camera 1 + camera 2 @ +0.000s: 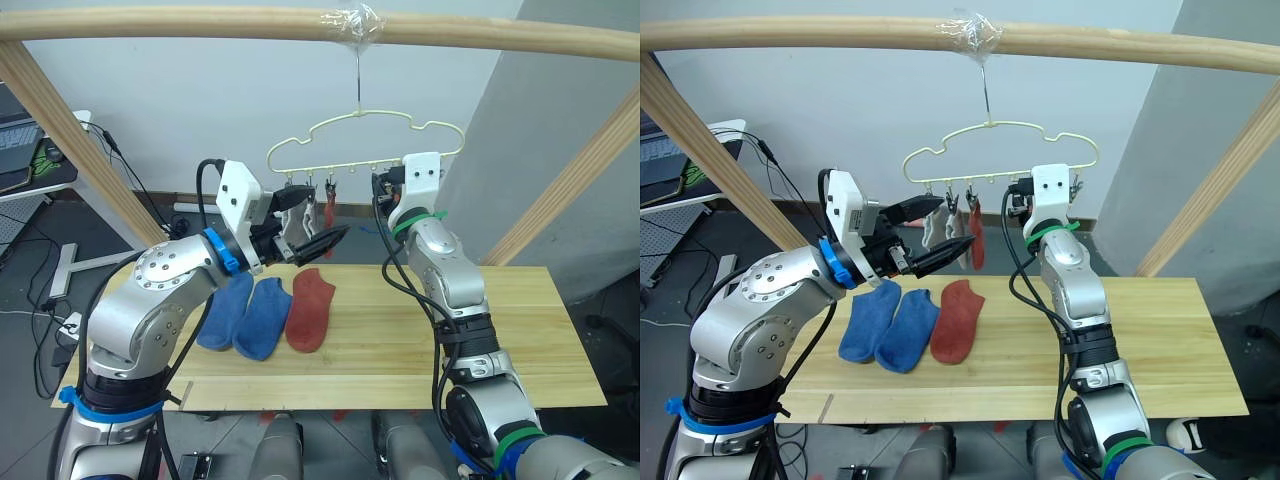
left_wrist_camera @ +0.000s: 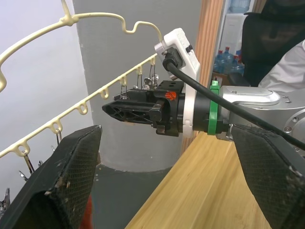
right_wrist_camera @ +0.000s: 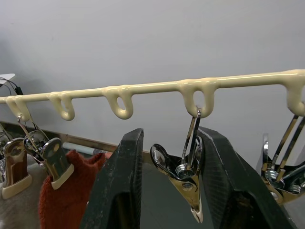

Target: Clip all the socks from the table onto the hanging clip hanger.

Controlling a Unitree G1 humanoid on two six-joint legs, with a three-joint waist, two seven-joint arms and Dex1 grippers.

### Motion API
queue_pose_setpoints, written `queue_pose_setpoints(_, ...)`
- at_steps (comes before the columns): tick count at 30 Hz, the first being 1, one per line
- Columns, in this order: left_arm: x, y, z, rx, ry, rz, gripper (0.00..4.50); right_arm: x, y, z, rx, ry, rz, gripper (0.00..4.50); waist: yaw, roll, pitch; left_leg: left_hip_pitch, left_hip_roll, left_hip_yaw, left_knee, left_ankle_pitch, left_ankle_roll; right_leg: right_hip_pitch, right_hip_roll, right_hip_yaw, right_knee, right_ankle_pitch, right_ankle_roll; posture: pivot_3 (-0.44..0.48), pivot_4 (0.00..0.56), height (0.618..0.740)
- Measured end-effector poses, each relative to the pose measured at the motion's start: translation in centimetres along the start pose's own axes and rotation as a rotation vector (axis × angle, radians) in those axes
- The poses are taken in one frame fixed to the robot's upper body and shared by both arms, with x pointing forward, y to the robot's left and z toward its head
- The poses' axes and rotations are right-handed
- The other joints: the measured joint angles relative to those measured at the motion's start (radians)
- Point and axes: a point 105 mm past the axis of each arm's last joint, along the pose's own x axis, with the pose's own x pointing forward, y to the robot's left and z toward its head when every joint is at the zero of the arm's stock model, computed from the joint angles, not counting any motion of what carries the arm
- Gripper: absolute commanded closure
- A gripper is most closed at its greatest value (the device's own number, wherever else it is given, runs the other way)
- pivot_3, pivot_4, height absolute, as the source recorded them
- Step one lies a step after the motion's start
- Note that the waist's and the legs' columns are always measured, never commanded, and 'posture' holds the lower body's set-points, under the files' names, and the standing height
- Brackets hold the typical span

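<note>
Arms first: your left arm is bent at the elbow and lifted over the worktop's (image 1: pixel 520 330) left part, forearm reaching up toward the clip hanger (image 1: pixel 362 140). Its left pincer (image 1: pixel 932 232) is spread wide with nothing between its fingers, the tips just short of a light grey sock (image 1: pixel 934 230) and a red sock (image 1: pixel 977 235) that hang from clips at the hanger's left end. Your right arm comes up from the lower right over the worktop's right part, leaning left, wrist turned so the right pincer (image 3: pixel 170 186) points across the row of clips. You can see its two fingers parted on either side of one metal clip (image 3: pixel 186 174); they stand close beside it, and you cannot tell whether they touch it.

Socks still on the worktop lie together left of centre: two blue socks (image 1: pixel 247 312) overlapping side by side, and one red sock (image 1: pixel 309 308) just beside them on the right. The hanger hangs by its hook from the wooden pole (image 1: pixel 200 25) overhead, where clear tape (image 1: pixel 357 22) is wrapped.
</note>
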Motion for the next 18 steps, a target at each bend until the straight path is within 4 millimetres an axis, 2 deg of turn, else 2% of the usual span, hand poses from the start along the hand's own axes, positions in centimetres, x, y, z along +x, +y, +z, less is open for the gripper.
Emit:
queue_pose_setpoints(5, 0.07, -0.06, 0.01, -0.005, -0.006, -0.001, 0.0, 0.15, 0.07, 0.28, 0.0, -0.007, 0.002, 2.79, 0.0, 0.0, 0.0, 0.0, 0.0, 0.0, 0.0, 0.0, 0.0, 0.0, 0.0, 0.0, 0.0, 0.0, 0.0, 0.126, 0.184, 0.74)
queue_pose_setpoints(8, 0.08, -0.04, 0.02, -0.006, -0.007, 0.001, 0.0, 0.3, 0.16, 0.59, -0.001, -0.016, 0.006, 3.38, 0.0, 0.0, 0.0, 0.0, 0.0, 0.0, 0.0, 0.0, 0.0, 0.0, 0.0, 0.0, 0.0, 0.0, 0.0, 0.128, 0.188, 0.74)
queue_pose_setpoints(12, 0.09, 0.06, 0.02, -0.007, -0.008, 0.012, 0.0, 0.31, 0.09, 0.57, -0.001, -0.016, 0.008, 4.41, 0.0, 0.0, 0.0, 0.0, 0.0, 0.0, 0.0, 0.0, 0.0, 0.0, 0.0, 0.0, 0.0, 0.0, 0.0, 0.128, 0.188, 0.74)
queue_pose_setpoints(18, 0.25, 0.06, -0.2, -0.032, -0.012, 0.027, 0.0, 0.29, -0.07, 0.59, 0.007, -0.017, 0.01, 4.48, 0.0, 0.0, 0.0, 0.0, 0.0, 0.0, 0.0, 0.0, 0.0, 0.0, 0.0, 0.0, 0.0, 0.0, 0.0, 0.118, 0.196, 0.74)
